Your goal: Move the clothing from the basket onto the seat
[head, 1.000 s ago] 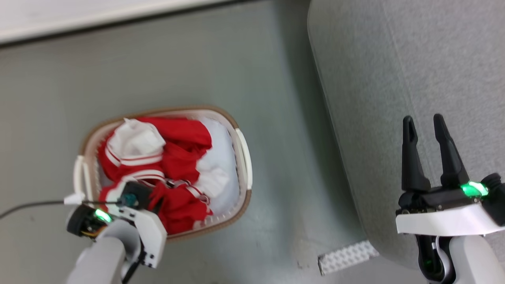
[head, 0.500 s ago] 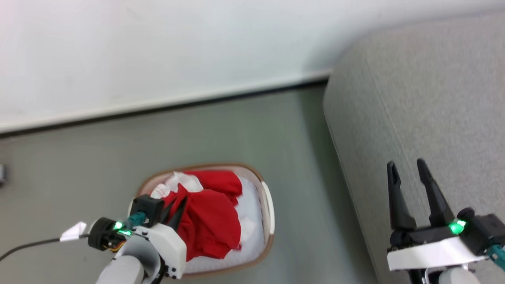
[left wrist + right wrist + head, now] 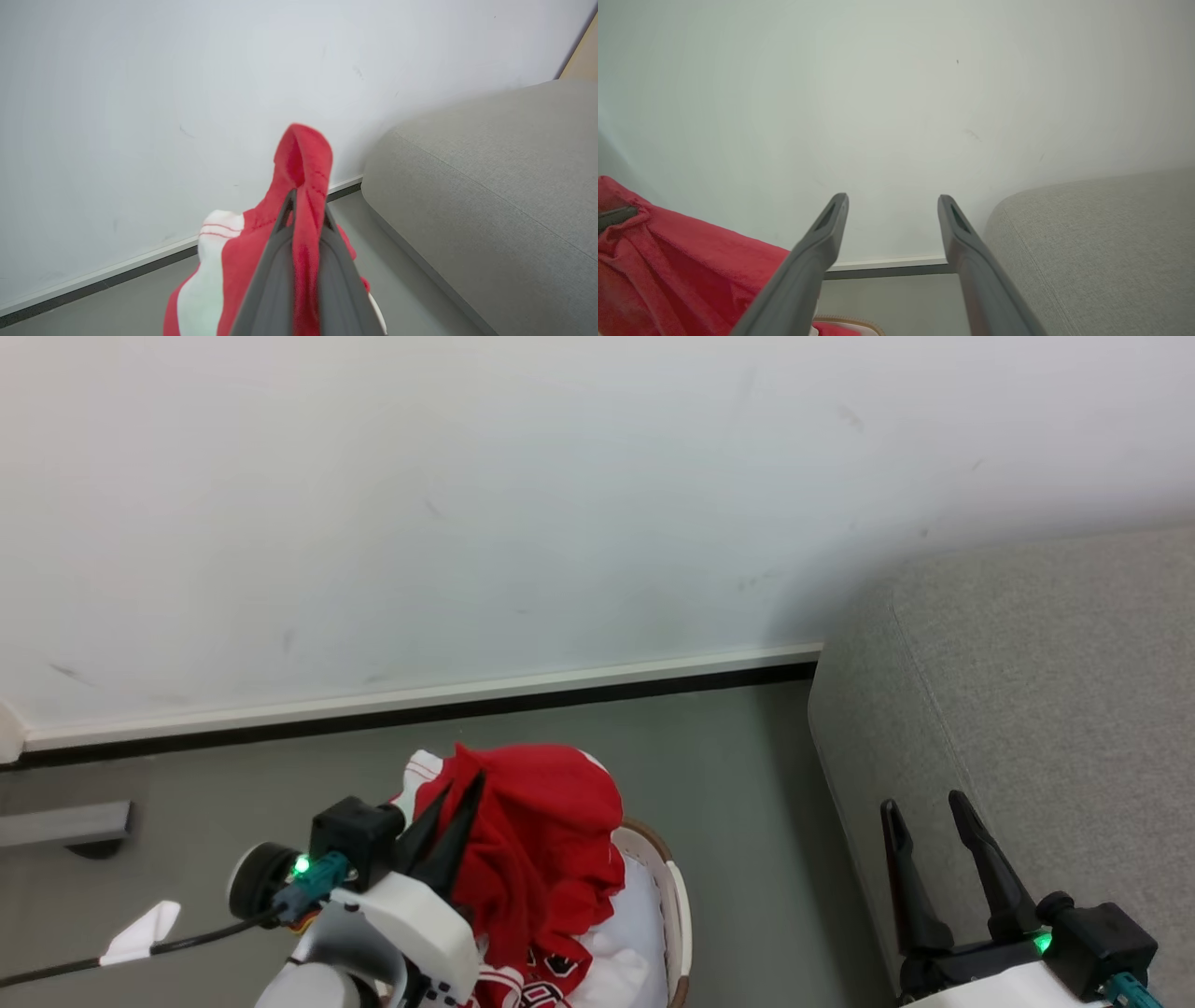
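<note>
My left gripper (image 3: 464, 782) is shut on a fold of the red clothing (image 3: 551, 840), holding it up above the basket (image 3: 674, 905). The garment drapes down from the fingers, its white striped trim (image 3: 417, 775) to the left. In the left wrist view the red fabric (image 3: 303, 158) sticks out past the fingertips. More red and white clothing with a dark logo (image 3: 546, 980) lies in the basket. My right gripper (image 3: 924, 807) stands open and holds nothing, over the edge of the grey seat (image 3: 1046, 709). The seat (image 3: 1101, 242) is at the right.
A white wall (image 3: 467, 504) with a pale skirting board (image 3: 420, 705) runs behind the basket. Grey-green floor (image 3: 747, 821) separates the basket from the seat. A black cable with a white tag (image 3: 140, 933) trails from my left wrist.
The head camera has tilted up, bringing the wall into view. My left gripper has lifted the red garment out of the basket's heap. The right gripper stays open.
</note>
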